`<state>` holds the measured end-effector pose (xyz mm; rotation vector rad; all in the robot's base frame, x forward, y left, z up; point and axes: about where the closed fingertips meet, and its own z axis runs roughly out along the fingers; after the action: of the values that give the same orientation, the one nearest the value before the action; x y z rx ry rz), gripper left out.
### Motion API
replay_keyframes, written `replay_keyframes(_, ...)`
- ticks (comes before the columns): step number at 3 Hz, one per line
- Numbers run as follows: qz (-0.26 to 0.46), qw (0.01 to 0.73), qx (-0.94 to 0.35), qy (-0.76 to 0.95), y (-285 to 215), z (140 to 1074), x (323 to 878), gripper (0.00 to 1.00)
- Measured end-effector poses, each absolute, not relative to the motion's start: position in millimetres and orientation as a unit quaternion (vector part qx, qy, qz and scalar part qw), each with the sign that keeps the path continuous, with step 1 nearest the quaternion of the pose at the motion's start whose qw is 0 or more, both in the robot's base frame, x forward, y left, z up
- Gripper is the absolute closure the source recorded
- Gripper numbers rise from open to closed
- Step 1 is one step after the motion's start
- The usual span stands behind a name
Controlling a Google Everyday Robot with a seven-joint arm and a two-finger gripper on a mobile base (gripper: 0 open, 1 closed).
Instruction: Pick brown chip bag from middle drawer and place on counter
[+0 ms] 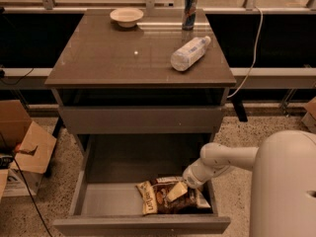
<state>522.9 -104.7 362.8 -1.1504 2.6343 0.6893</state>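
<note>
- Camera view: the middle drawer point(103, 204) stands pulled out below a closed flat grey front point(140, 120), and its grey floor is bare on the left side.
- Camera view: the brown chip bag point(160, 201) lies flat on the drawer floor, right of centre and close to the front wall. Its cream edge strip faces left.
- Camera view: the white arm point(227, 158) reaches in from the right, over the drawer's right wall. The gripper point(178, 189) is down on the upper middle of the bag, and they appear to touch. I cannot tell whether it is open, closed or already holding the bag, because the wrist and the crumpled foil hide that.
- Camera view: the counter point(123, 58) is well above the drawer. It carries a clear plastic bottle point(189, 53) on its side at right, a bowl point(127, 17) at the back and a can point(189, 5) behind the bottle. Its front left is bare.
- Handling, as a judgement: the bag looks light, soft and crinkly, with slick foil and brittle chips inside.
- A pinch on a raised fold or the sealed edge strip should hold better than pressing on the flat, puffed face, which may slip or crush.
- The bag will likely sag and swing once lifted, so it needs to clear the drawer wall and the closed front above before it goes to the bare part of the counter.
</note>
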Motion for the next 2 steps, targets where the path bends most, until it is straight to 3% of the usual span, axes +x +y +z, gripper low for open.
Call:
replay_keyframes(1,0.233,0.092,-0.387,0.888,-105.5,367.1,522.6,0.48)
replay_keyframes(2,0.233,0.092,-0.387,0.888,-105.5,368.9,522.6,0.79)
